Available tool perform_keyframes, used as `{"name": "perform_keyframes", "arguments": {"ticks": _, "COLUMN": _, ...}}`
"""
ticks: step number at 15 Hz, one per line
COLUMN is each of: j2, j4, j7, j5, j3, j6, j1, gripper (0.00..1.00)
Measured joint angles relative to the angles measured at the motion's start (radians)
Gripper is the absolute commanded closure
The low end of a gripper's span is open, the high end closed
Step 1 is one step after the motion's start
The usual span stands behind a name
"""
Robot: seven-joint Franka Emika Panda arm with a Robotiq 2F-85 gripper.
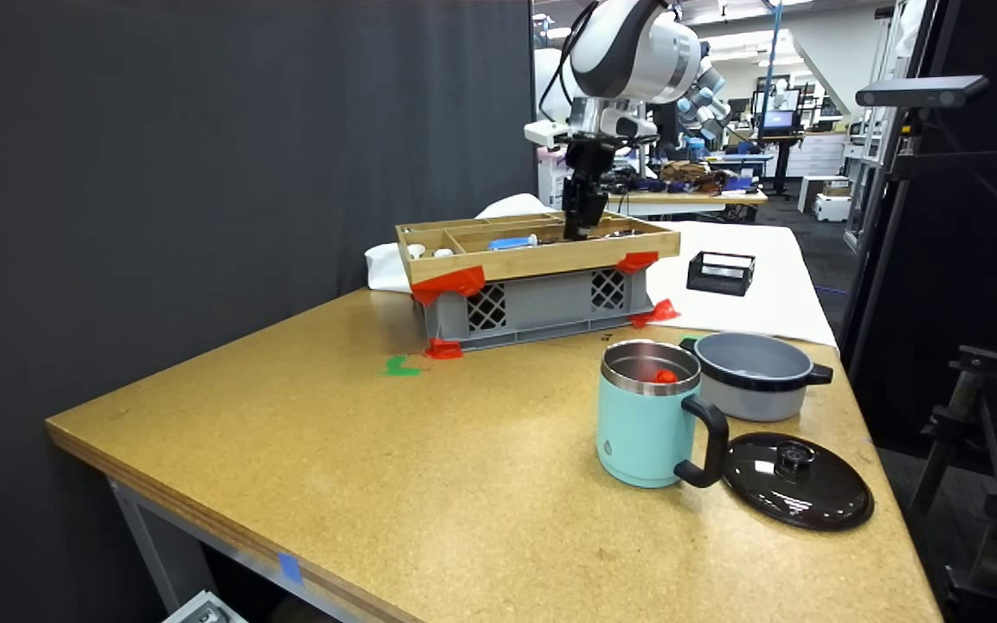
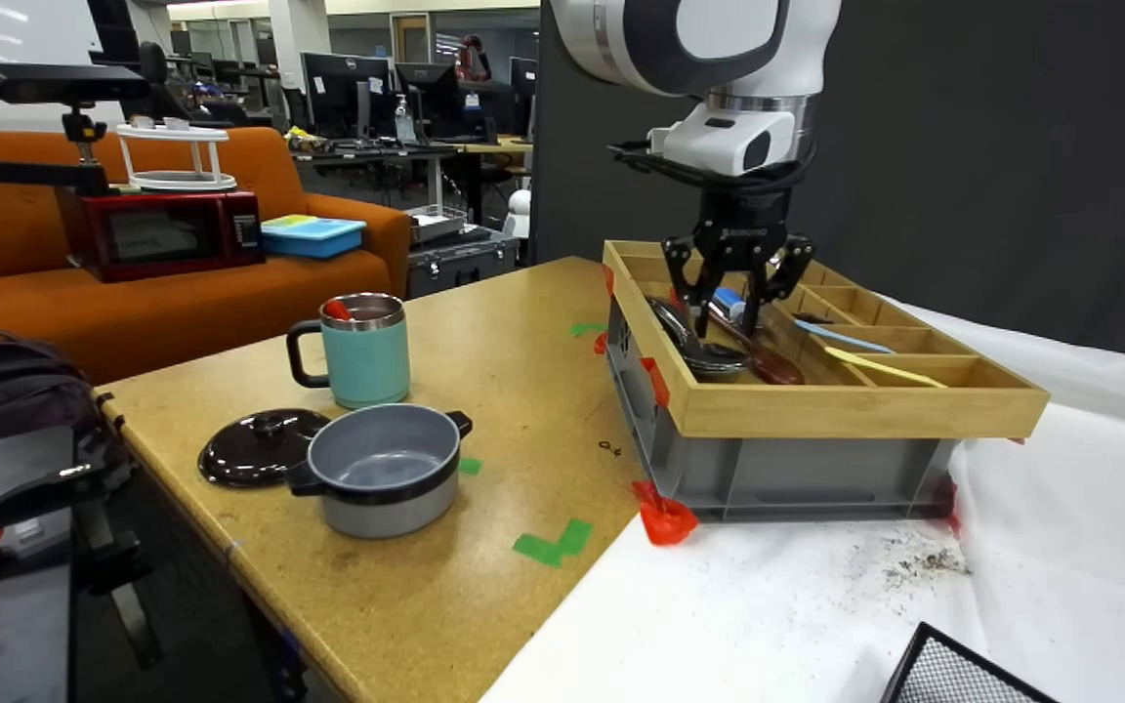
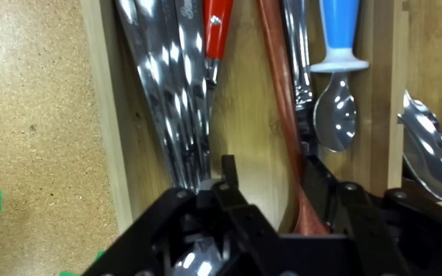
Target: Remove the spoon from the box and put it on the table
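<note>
The metal spoons (image 3: 173, 84) are bunched in a long compartment of the box (image 1: 542, 307), close to its side wall; which of them is the one to be taken cannot be told. A red-handled piece (image 3: 218, 34) is pressed in at the bunch's inner edge. Farther in, a wooden spoon (image 3: 283, 76) is laid lengthwise, with an ornate metal handle (image 3: 301, 69) and a blue-handled spoon (image 3: 339, 61) just past it. These are bounded by a divider (image 3: 386, 96), beyond which a broad metal piece (image 3: 432, 145) is seen.

The metal spoons are aligned roughly with the box's long side and slightly fanned; their bowls (image 2: 714, 363) are turned toward the short wall that is faced in an exterior view.

The gripper (image 2: 727, 327) is pointed down inside the rim, its jaws parted. The wooden spoon is seen between them, close to one finger; whether it is touched cannot be told. The bowls are partly hidden by the gripper in the wrist view.

On the table (image 1: 464, 467), a mug (image 1: 641, 433), a pot (image 1: 749, 402) and a lid (image 1: 797, 502) are grouped apart from the box. A black basket (image 1: 717, 284) is set on a white cloth (image 1: 784, 307).
</note>
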Motion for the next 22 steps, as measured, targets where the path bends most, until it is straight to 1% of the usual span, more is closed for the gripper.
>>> {"name": "perform_keyframes", "arguments": {"ticks": 1, "j2": 0.0, "j4": -0.003, "j7": 0.0, "j5": 0.0, "j3": 0.0, "j6": 0.0, "j1": 0.001, "gripper": 0.67}}
{"name": "perform_keyframes", "arguments": {"ticks": 2, "j2": 0.001, "j4": -0.004, "j7": 0.0, "j5": 0.0, "j3": 0.0, "j6": 0.002, "j1": 0.001, "gripper": 0.69}}
{"name": "perform_keyframes", "arguments": {"ticks": 3, "j2": 0.001, "j4": -0.004, "j7": 0.0, "j5": 0.0, "j3": 0.0, "j6": 0.004, "j1": 0.001, "gripper": 0.75}}
{"name": "perform_keyframes", "arguments": {"ticks": 6, "j2": 0.001, "j4": -0.003, "j7": 0.0, "j5": 0.0, "j3": -0.002, "j6": 0.024, "j1": -0.002, "gripper": 0.98}}
{"name": "perform_keyframes", "arguments": {"ticks": 7, "j2": 0.001, "j4": -0.003, "j7": 0.0, "j5": 0.0, "j3": -0.003, "j6": 0.028, "j1": -0.003, "gripper": 1.0}}
{"name": "perform_keyframes", "arguments": {"ticks": 17, "j2": -0.001, "j4": -0.005, "j7": 0.001, "j5": 0.0, "j3": -0.005, "j6": 0.044, "j1": -0.003, "gripper": 1.0}}
{"name": "perform_keyframes", "arguments": {"ticks": 20, "j2": -0.02, "j4": -0.032, "j7": 0.001, "j5": 0.0, "j3": -0.001, "j6": 0.032, "j1": 0.008, "gripper": 1.0}}
{"name": "perform_keyframes", "arguments": {"ticks": 22, "j2": -0.04, "j4": -0.066, "j7": 0.001, "j5": 0.0, "j3": 0.006, "j6": 0.005, "j1": 0.017, "gripper": 1.0}}
